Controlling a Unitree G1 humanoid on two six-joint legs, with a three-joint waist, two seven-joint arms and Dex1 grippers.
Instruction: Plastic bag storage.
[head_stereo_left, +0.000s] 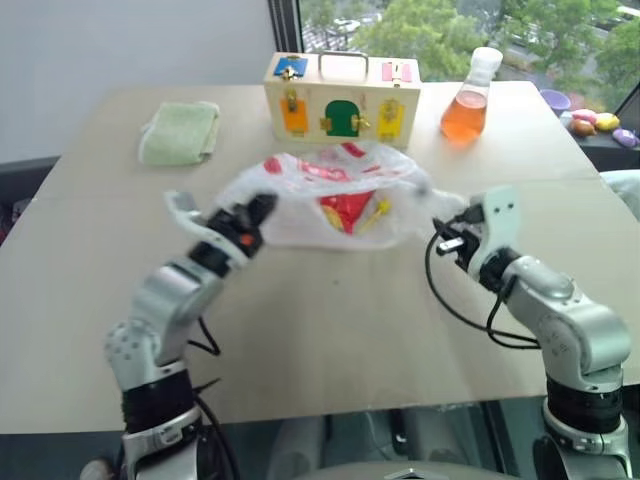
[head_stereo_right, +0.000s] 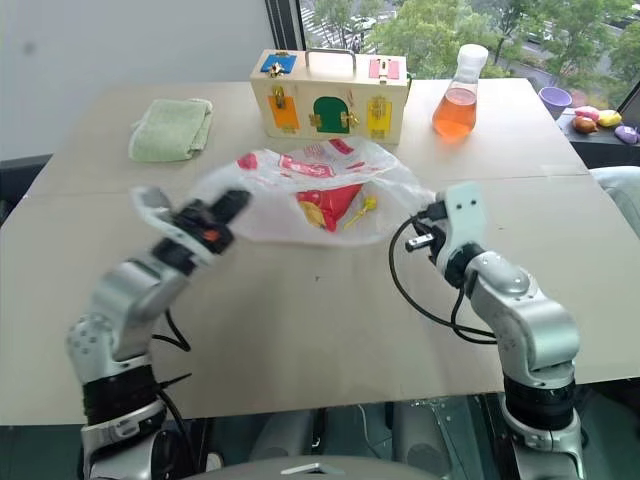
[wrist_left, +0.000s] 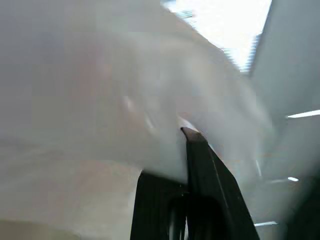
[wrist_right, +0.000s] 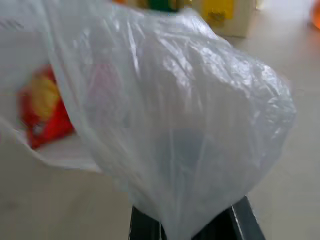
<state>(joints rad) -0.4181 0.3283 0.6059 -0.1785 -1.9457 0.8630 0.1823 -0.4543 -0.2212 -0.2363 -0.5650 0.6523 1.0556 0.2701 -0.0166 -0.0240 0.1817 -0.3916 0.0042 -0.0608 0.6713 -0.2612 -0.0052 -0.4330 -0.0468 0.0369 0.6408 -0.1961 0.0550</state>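
both jaws pinch the plastic bag (head_stereo_left: 330, 195) mid-frame: left gripper (head_stereo_left: 258, 212) one edge, right gripper (head_stereo_left: 447, 240) the other.

1. The plastic bag (head_stereo_left: 330, 195) is thin, crinkly film, translucent white with a soft sheen and red printed patches.
2. Inside it, a packet (head_stereo_left: 345, 210) looks glossy red and yellow.
3. The worktop (head_stereo_left: 330, 330) is pale, matt, smooth board with a faint wood tone.
4. The box (head_stereo_left: 342, 98) is light, unvarnished-looking wood with a thin metal handle and painted panels.
5. The towel (head_stereo_left: 180, 132) is soft, green, matt cloth.
6. The flask (head_stereo_left: 467, 105) is clear and shiny, holding orange liquid.
7. The left claw (head_stereo_left: 258, 212) and right claw (head_stereo_left: 447, 243) have matt black fingers.
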